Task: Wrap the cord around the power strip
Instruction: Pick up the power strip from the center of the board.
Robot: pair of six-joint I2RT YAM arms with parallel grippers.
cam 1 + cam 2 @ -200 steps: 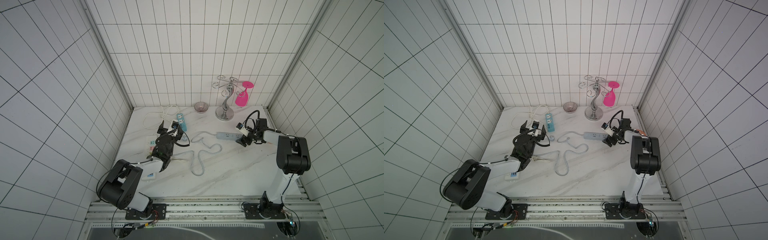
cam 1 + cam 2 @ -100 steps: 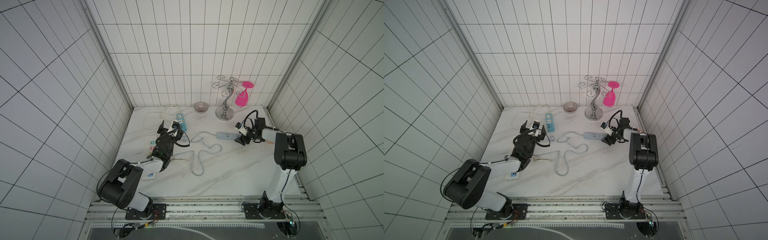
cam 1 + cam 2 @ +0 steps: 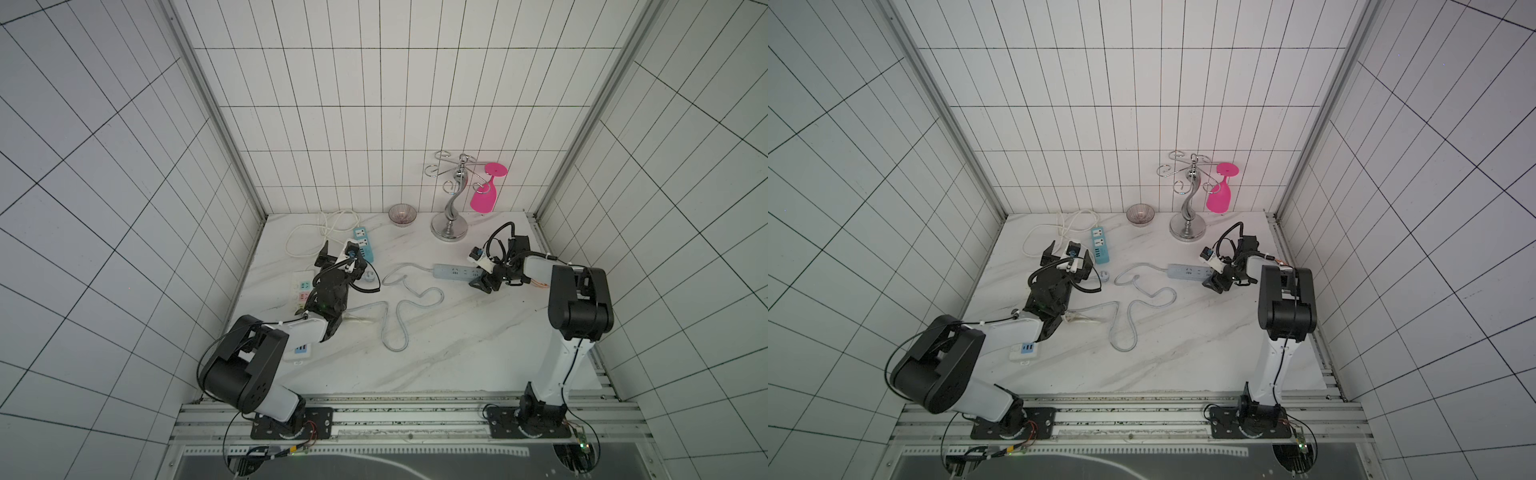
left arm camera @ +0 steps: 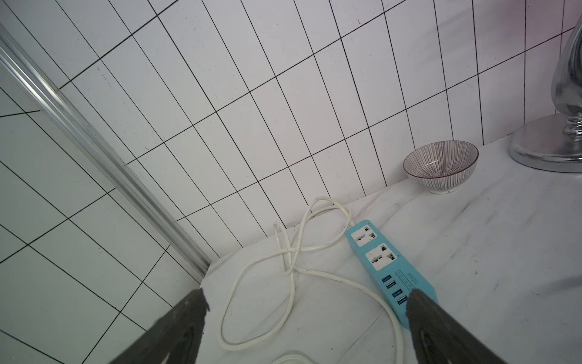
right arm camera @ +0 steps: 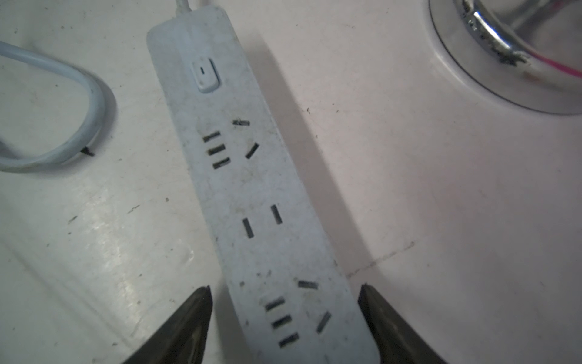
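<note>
Right fingers point(image 5: 185, 327) straddle the strip point(image 5: 267, 220), not touching; close squarely on its end. Left fingers point(image 4: 179, 327) gape empty, cord point(image 5: 97, 110) untouched.

The power strip point(image 3: 456, 272) is seen in both top views as a slim, pale grey-blue bar. It is laid flat on the white table point(image 3: 457, 357), on the right side, with its face turned up. Three sockets point(image 5: 248, 227) in a row and a small switch point(image 5: 204, 75) are shown on it. The cord point(image 3: 394, 350) is the same pale colour. It is joined to the strip's left end and spread loose on the table in wavy loops. It is not wrapped round the strip yet.
</note>
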